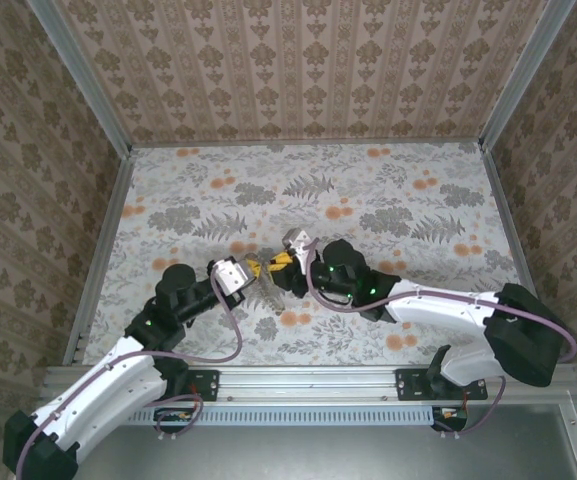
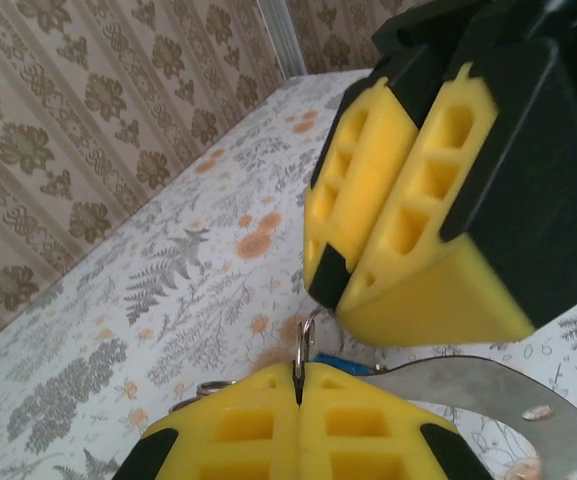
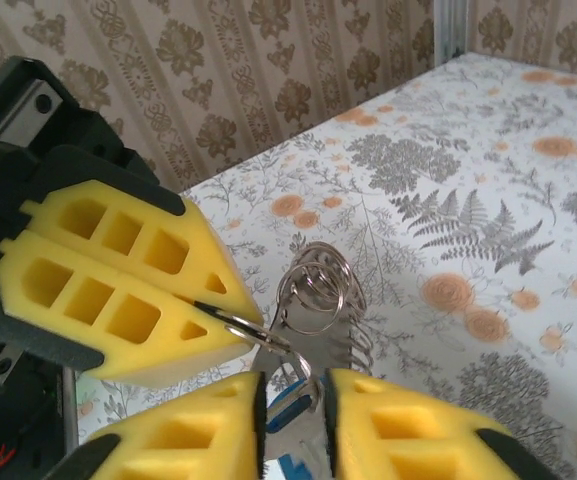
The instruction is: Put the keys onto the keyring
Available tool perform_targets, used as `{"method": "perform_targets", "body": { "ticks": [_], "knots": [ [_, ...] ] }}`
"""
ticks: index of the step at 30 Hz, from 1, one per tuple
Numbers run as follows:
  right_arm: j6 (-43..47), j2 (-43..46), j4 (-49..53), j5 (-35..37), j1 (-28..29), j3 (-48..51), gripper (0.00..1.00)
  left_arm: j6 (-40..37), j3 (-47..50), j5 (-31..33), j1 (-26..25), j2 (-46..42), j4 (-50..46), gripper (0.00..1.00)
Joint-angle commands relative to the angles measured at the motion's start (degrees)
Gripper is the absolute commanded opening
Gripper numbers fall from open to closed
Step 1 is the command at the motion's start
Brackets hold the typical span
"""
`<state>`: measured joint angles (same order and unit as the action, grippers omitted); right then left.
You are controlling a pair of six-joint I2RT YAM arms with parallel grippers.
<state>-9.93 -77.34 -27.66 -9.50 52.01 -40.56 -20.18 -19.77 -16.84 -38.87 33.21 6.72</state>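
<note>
Right wrist, left gripper (image 3: 230, 318) at nine o'clock pinching the keyring (image 3: 313, 290), right gripper (image 3: 295, 395) at six o'clock slightly parted around key (image 3: 281, 409)

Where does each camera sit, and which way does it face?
Top external: above and behind the bases, looking down at the table; both arms, left gripper and right gripper close together.
Left wrist: on the left arm, facing the right gripper past its own fingers.
Right wrist: on the right arm, facing the left gripper past its own fingers.
Shared: both wrist views catch the keyring and patterned wall.
</note>
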Motion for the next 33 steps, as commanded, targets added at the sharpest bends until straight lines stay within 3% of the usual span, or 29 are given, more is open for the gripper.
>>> {"method": "perform_targets", "body": {
  "ticks": [1,6,12,16,25,33],
  "knots": [
    [3.7,3.9,3.6,-5.0,-2.5,-0.3,0.30,0.4,0.3,-1.8,-0.4,-1.2,5.2,0.00],
    [14.4,7.8,14.3,-11.0,-6.2,-3.9,0.33,0.3,0.5,-5.0,-0.5,-0.8,5.9,0.00],
    [37.3,8.8,32.7,-19.4,-7.0,-11.4,0.37,1.0,0.3,-11.6,-0.4,0.2,8.4,0.00],
    [45.8,8.8,37.1,-22.6,-6.7,-13.5,0.35,2.5,-0.8,-13.9,-0.6,1.8,9.1,0.00],
    [48.9,7.5,38.4,-21.3,-5.0,-14.4,0.37,7.0,-0.5,-17.0,-1.1,5.8,16.9,0.00],
    [47.2,8.1,35.7,-17.4,-5.2,-12.7,0.38,6.0,-1.4,-18.3,-3.2,8.5,18.2,0.00]
  ]
}}
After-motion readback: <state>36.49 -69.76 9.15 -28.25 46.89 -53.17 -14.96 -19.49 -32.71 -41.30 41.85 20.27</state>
